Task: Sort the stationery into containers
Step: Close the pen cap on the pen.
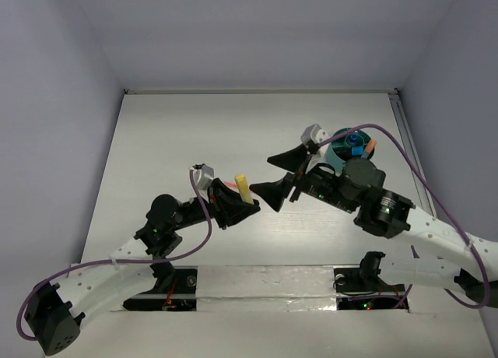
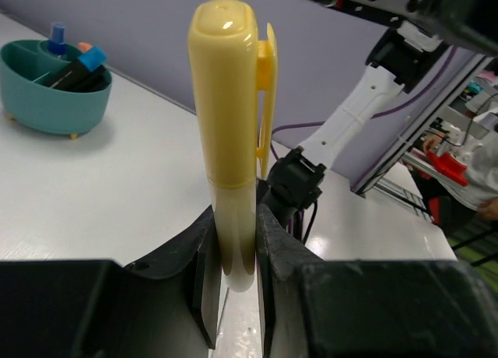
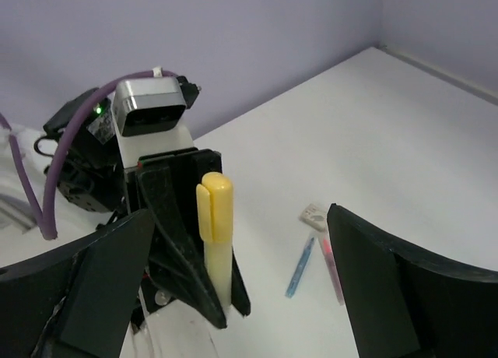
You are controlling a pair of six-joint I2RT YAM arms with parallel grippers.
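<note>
**Yellow highlighter upright in my left pincer**

The one yellow highlighter is smooth, glossy plastic, with a rounded cap and pocket clip on top and a paler barrel below. My left pincer pinches the lower end of that barrel between two matte black fingers, so it stands upright above the white tabletop. My right pincer faces it from just beside, its two broad black fingers spread wide and touching nothing. Well apart stands the one round teal cup, divided inside and on small feet. It holds at least three pieces: a black marker with a blue cap, a blue-topped pen and an orange tip. On the tabletop lie a blue pen and a pink pen close together, plus one small pale scrap.
</note>
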